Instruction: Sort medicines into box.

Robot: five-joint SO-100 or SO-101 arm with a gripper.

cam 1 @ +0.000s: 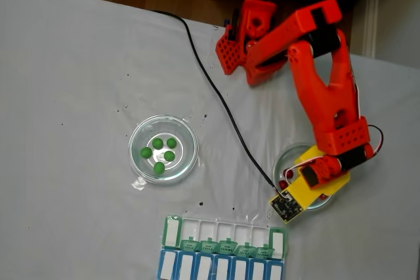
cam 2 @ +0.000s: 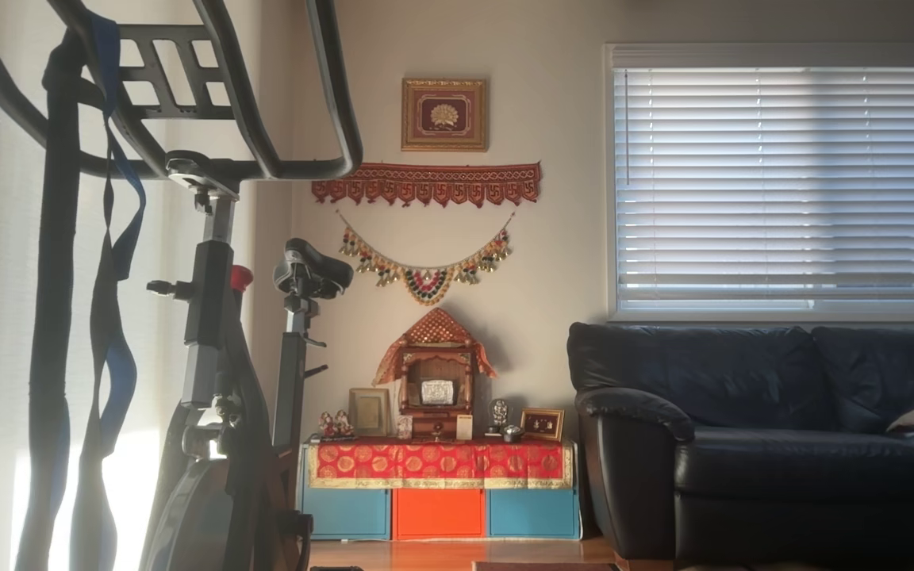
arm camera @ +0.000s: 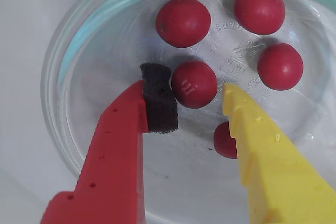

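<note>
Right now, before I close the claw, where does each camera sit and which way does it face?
Wrist view: rides behind the claw, looking down into a clear dish of red balls; both fingers show.
Fixed view: above the table, looking down; whole arm shows.
Other view: faces a living room; no robot.
Shared: wrist and fixed views both show that dish.
</note>
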